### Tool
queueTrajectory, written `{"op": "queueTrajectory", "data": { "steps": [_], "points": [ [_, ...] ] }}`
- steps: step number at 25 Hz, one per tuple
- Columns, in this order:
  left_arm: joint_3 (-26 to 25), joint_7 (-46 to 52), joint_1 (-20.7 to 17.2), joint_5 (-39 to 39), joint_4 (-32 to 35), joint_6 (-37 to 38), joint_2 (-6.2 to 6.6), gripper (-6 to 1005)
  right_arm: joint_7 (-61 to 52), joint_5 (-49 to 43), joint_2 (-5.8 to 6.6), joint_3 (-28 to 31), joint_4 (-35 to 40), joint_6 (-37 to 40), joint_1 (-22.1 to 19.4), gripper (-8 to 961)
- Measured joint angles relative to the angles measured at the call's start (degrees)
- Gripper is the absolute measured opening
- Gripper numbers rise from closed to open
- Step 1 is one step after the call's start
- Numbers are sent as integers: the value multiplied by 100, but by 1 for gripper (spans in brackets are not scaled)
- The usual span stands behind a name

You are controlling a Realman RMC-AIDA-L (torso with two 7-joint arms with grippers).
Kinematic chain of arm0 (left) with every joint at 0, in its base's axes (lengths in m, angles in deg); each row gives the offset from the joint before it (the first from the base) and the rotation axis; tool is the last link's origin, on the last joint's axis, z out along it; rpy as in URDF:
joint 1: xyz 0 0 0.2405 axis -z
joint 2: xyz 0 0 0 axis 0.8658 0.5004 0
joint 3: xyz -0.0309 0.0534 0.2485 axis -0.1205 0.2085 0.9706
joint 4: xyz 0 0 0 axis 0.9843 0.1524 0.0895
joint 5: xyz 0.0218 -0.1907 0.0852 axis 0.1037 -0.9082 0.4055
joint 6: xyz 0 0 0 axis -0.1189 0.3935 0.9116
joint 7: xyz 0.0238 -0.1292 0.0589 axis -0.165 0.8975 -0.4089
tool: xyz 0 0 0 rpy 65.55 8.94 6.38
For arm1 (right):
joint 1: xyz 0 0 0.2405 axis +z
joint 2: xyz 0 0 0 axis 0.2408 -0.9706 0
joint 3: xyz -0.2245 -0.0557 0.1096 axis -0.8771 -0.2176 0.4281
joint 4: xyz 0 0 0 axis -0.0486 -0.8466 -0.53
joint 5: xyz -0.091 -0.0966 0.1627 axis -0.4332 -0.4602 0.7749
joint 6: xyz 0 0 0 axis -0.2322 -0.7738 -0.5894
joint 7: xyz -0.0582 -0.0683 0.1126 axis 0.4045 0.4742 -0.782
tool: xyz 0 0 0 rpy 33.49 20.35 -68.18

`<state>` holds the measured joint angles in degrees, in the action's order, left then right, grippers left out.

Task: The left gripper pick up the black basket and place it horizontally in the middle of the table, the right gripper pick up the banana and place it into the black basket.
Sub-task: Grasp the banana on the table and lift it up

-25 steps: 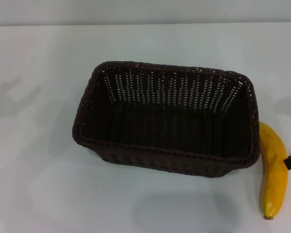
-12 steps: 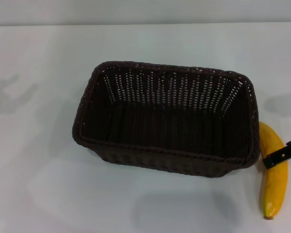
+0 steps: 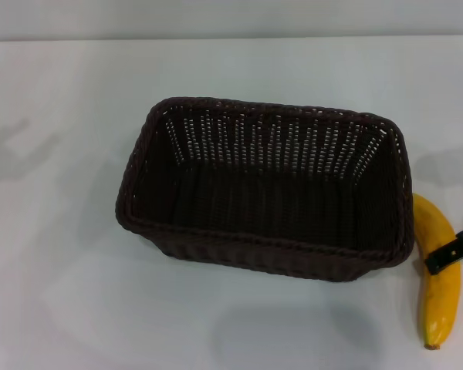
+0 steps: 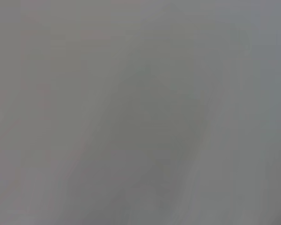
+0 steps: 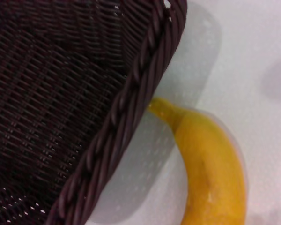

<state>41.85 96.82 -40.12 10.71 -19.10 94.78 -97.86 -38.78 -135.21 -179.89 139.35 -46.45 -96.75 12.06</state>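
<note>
The black basket [image 3: 262, 245] stands upright and empty, long side across, in the middle of the white table [image 3: 62, 293]. The yellow banana [image 3: 441, 297] lies on the table just right of the basket's right end, its brown tip toward the front. A black part of my right gripper [image 3: 451, 250] reaches in from the right edge and lies across the banana's middle. The right wrist view shows the basket's braided rim [image 5: 117, 122] and the banana [image 5: 210, 164] beside it, stem end at the rim. My left gripper is out of view.
The table's far edge [image 3: 231, 38] runs along the top of the head view. The left wrist view shows only a blank pale surface [image 4: 140, 112].
The black part of my right gripper has come in from the right edge and now lies across the banana. The banana's front tip has shifted slightly right. The basket has not moved.
</note>
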Motion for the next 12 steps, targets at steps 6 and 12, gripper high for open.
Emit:
{"op": "queueTrajectory", "data": {
  "steps": [6, 12],
  "points": [
    [0, 4, -19, -21, 0, 0, -10, 774, -54, -40, -18, -188, -39, 36, 81, 873],
    [0, 9, -71, -146, 0, 0, -35, 774, -59, -49, -25, -387, 9, 52, 119, 871]
  ]
}}
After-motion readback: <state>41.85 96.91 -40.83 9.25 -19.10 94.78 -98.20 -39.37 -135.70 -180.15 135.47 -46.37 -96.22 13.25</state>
